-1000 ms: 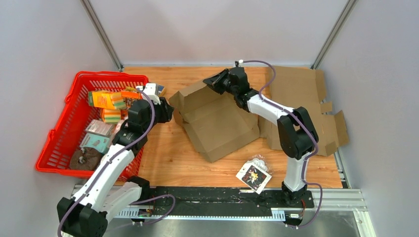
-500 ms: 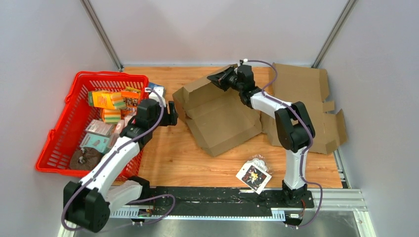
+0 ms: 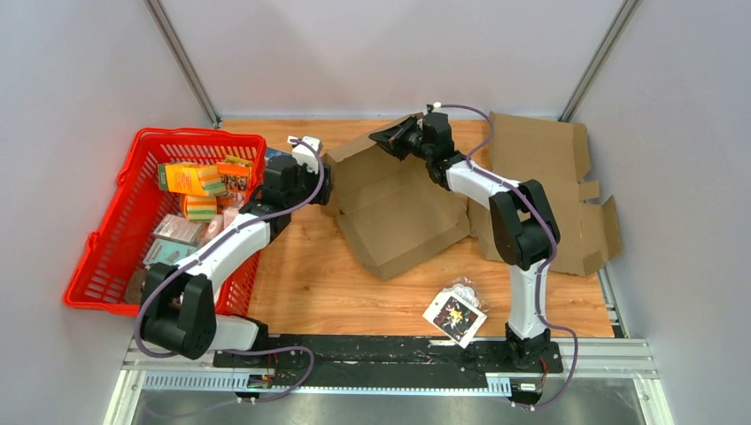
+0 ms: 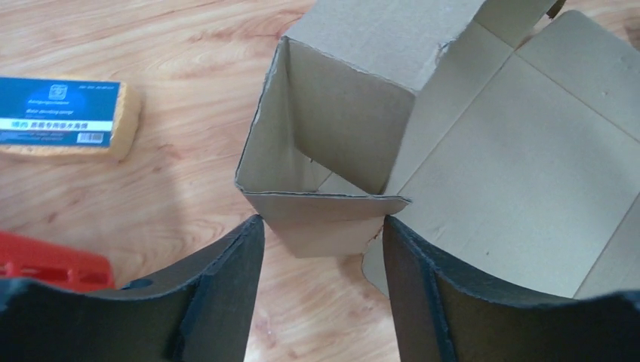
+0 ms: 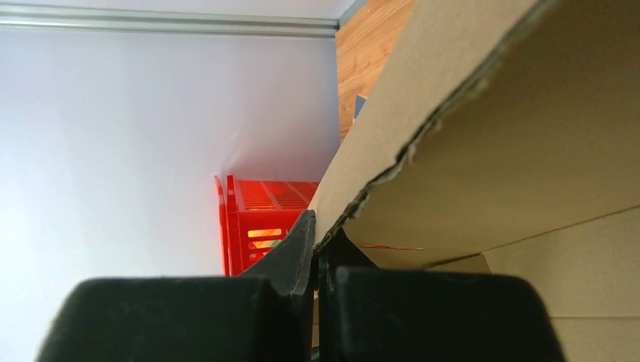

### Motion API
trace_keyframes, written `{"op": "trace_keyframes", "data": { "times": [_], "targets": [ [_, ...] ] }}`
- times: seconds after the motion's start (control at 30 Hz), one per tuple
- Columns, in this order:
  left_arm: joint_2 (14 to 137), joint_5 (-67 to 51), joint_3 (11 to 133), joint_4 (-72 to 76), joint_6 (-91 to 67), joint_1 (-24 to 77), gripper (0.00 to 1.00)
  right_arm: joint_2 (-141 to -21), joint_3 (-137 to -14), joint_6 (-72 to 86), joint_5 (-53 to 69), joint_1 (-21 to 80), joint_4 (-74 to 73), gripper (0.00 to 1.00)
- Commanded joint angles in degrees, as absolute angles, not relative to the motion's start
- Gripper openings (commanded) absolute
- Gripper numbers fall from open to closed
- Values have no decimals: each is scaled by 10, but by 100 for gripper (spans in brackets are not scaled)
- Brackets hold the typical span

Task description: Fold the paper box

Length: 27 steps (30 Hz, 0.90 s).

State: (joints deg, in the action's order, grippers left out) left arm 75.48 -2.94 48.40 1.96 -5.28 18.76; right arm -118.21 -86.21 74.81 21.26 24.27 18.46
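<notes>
Two grippers engaged: left gripper [image 4: 323, 223] gapes wide, astride the corner flap [image 4: 306, 222]; right gripper [image 5: 317, 230] is clamped on the rear wall [image 5: 490, 113] of the paper box [image 3: 403, 212], mid-table near the red basket [image 3: 195, 135]. My plan: close squarely on that flap, tuck inward, wall upright.

A red plastic basket [image 3: 199, 135] is seen at the left of a wooden table [image 3: 310, 274], filled with small packaged goods. A blue-labelled yellow sponge [image 4: 64, 117] is laid flat just beside it. A white packet [image 3: 454, 314] is set near the front edge.
</notes>
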Motion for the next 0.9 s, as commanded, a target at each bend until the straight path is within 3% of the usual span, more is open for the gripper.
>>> {"op": "trace_keyframes", "data": {
  "times": [0.0,0.1,0.23,0.4,0.53,0.63,0.87],
  "targets": [
    [781,-85,516,105,-58,191,61,-1185,-873,749,202,243,190,0],
    [780,-59,504,134,-87,191,51,-1182,-868,751,188,249,191,0],
    [781,-40,504,134,-122,191,44,-1179,-860,744,170,257,191,0],
    [790,-33,505,154,-174,197,46,-1160,-814,770,135,265,209,0],
    [789,-39,467,227,-167,218,61,-1143,-788,794,101,272,226,0],
    [809,-48,478,214,-156,218,63,-1140,-785,810,96,273,229,0],
    [824,67,497,236,-137,235,51,-1117,-761,831,52,297,225,0]
  ]
}}
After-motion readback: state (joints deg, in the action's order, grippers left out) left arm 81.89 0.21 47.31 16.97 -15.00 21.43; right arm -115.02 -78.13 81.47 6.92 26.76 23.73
